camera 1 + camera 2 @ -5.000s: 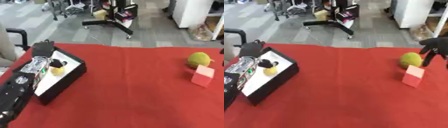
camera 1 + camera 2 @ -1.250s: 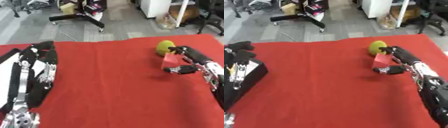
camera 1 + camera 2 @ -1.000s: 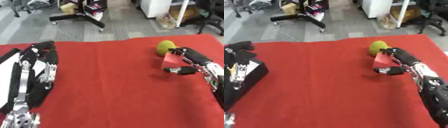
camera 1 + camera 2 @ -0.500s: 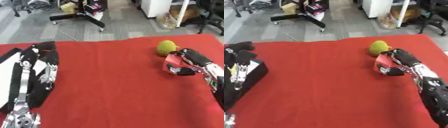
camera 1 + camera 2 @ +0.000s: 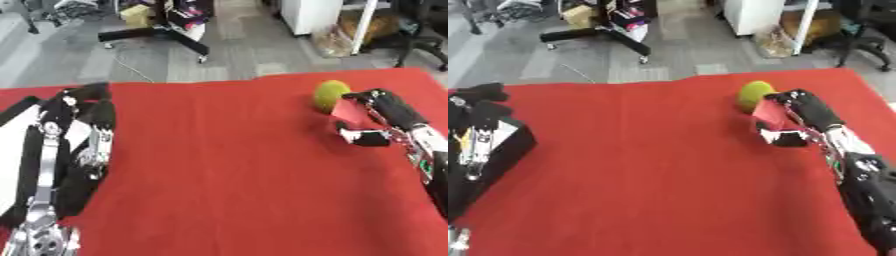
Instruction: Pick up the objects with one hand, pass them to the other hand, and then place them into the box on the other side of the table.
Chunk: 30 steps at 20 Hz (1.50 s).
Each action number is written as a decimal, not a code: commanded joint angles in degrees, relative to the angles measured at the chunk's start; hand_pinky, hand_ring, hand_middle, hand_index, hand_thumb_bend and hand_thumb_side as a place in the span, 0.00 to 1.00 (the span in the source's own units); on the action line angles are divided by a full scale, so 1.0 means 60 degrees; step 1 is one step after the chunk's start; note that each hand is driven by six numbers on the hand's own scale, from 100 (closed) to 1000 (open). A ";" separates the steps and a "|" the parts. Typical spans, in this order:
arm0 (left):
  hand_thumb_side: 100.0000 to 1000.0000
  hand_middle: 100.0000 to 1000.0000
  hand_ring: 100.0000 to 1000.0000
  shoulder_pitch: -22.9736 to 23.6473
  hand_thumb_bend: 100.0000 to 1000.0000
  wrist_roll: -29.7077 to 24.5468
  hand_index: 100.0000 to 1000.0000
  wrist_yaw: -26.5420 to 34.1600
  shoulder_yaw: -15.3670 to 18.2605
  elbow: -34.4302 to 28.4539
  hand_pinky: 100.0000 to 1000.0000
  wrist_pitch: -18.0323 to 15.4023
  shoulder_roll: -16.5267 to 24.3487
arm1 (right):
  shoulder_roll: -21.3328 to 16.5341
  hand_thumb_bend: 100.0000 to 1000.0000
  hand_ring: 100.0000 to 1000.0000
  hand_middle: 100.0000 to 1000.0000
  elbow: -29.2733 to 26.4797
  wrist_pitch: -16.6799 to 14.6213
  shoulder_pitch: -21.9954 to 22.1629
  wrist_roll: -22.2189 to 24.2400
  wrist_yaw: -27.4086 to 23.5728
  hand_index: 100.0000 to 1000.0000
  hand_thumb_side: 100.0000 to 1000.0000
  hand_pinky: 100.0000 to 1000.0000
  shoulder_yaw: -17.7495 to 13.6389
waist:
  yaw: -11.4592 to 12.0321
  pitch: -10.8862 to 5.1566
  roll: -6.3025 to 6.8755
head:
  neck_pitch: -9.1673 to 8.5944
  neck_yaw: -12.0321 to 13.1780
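Note:
A pink block [image 5: 768, 116] is held in my right hand just above the red tablecloth [image 5: 219, 165] at the far right, right next to a yellow-green round fruit [image 5: 331, 94]. My right hand [image 5: 805, 116] reaches in from the right, its fingers curled over the block's top and the thumb [image 5: 366, 138] tucked in below it. On the left stands a black box [image 5: 496, 150] with a white inside. My left hand [image 5: 84, 96] hangs over this box with relaxed fingers and holds nothing. The left arm hides most of the box's inside.
The table's far edge [image 5: 201, 83] runs just behind the fruit and the box. Past it is grey floor with an office chair base [image 5: 157, 37] and a white cabinet [image 5: 311, 15]. Bare red cloth spans the middle and front.
The right hand's fingers and thumb have drawn in round the pink block over the last second. The left arm has stayed over the box.

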 commanded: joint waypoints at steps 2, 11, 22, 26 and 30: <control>0.92 0.60 0.56 0.0045 0.13 -0.0053 0.75 -0.0016 -0.0143 -0.0193 0.74 0.0273 -0.0123 | -0.0042 0.00 0.18 0.10 -0.1445 0.0036 -0.0104 0.0349 -0.1844 0.44 0.61 0.85 0.0247 | -0.0033 -0.0133 -0.0032 | -0.0020 0.0041; 0.82 0.62 0.60 -0.0193 0.18 -0.0281 0.76 -0.0718 -0.1074 0.0357 0.74 0.0458 -0.0169 | 0.0873 0.00 0.20 0.10 -0.5188 0.1378 0.0210 0.2673 -0.5976 0.43 0.65 0.89 0.1138 | -0.0186 -0.0205 -0.0123 | 0.0054 0.0213; 0.34 0.71 0.68 -0.1811 0.61 0.0952 0.82 -0.3001 -0.2118 0.1277 0.77 -0.0582 -0.0902 | 0.2656 0.00 0.19 0.10 -0.8131 0.3246 0.0769 0.5182 -0.8990 0.42 0.68 0.92 0.1996 | -0.0400 -0.0241 -0.0390 | 0.0078 0.0796; 0.23 0.71 0.69 -0.2181 0.71 0.1606 0.83 -0.3939 -0.2286 0.1658 0.77 -0.0457 -0.1190 | 0.2891 0.00 0.19 0.10 -0.8599 0.3659 0.0908 0.5596 -0.9501 0.43 0.68 0.93 0.2161 | -0.0446 -0.0235 -0.0445 | 0.0044 0.0970; 0.20 0.72 0.70 -0.2397 0.75 0.2095 0.84 -0.4704 -0.2324 0.1988 0.78 -0.0247 -0.1429 | 0.3025 0.00 0.19 0.10 -0.8961 0.3952 0.0986 0.5900 -0.9863 0.43 0.68 0.93 0.2287 | -0.0487 -0.0207 -0.0467 | 0.0026 0.1027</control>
